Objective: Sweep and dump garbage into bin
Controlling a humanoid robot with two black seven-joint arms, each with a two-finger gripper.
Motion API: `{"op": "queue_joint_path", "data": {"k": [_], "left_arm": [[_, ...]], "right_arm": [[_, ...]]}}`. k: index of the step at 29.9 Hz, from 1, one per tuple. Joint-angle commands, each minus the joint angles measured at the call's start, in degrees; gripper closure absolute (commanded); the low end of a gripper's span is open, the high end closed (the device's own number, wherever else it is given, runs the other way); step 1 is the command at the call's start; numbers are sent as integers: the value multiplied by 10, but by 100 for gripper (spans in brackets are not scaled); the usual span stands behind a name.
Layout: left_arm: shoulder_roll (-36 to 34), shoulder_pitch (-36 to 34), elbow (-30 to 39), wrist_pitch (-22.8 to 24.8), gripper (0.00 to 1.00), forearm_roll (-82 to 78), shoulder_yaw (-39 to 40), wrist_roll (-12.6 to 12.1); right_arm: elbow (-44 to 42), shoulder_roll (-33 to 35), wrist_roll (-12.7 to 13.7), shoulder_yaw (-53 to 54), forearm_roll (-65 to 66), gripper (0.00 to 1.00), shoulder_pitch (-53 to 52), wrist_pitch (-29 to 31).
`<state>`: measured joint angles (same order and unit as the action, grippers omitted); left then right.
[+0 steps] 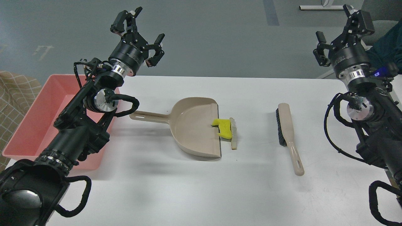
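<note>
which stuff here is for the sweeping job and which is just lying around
For the job:
yellow scrap
white bread slice
dustpan
brush
pink bin

Just lying about:
checked cloth, off the table to the left
chair, beyond the table

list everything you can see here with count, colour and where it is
table: 1, white, fills the foreground
bin: 1, salmon pink, left edge of the table
dustpan: 1, beige, table centre, handle pointing left
yellow scrap: 1, bright yellow, on the dustpan's lip
white slice: 1, white, on the table, touching the yellow scrap's right side
brush: 1, beige with black bristles, right of the scraps
checked fabric: 1, tan, far left
left pincer: 1, black, raised above the far table edge, open
right pincer: 1, black, raised at upper right, open
</note>
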<state>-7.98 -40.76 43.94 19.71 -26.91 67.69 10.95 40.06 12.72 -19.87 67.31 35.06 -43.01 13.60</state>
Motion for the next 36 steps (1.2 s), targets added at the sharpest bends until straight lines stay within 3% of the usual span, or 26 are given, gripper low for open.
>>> {"op": "queue_joint_path", "data": {"k": [1, 5, 12, 18, 23, 28, 36], "left_arm": [[3, 4, -10, 0, 2, 0, -2, 1], [11, 11, -44, 1, 2, 0, -1, 0], [18, 16, -48, 9, 2, 19, -3, 7], [21, 23, -33, 9, 2, 16, -3, 97], [20, 26, 0, 9, 2, 20, -2, 95], [18, 29, 15, 9, 2, 23, -3, 94], [18, 29, 15, 11, 2, 17, -4, 107]], "right_arm": [[-3, -6, 0, -1, -2, 0, 3, -9], [-32, -23, -1, 1, -2, 0, 0, -32], [-59, -35, 1, -1, -2, 0, -6, -22], [-58, -36, 26, -2, -3, 0, -4, 1], [-53, -34, 29, -1, -3, 0, -3, 5], [-52, -35, 67, -1, -3, 0, -5, 33], [-46, -33, 60, 4, -3, 0, -1, 27]]}}
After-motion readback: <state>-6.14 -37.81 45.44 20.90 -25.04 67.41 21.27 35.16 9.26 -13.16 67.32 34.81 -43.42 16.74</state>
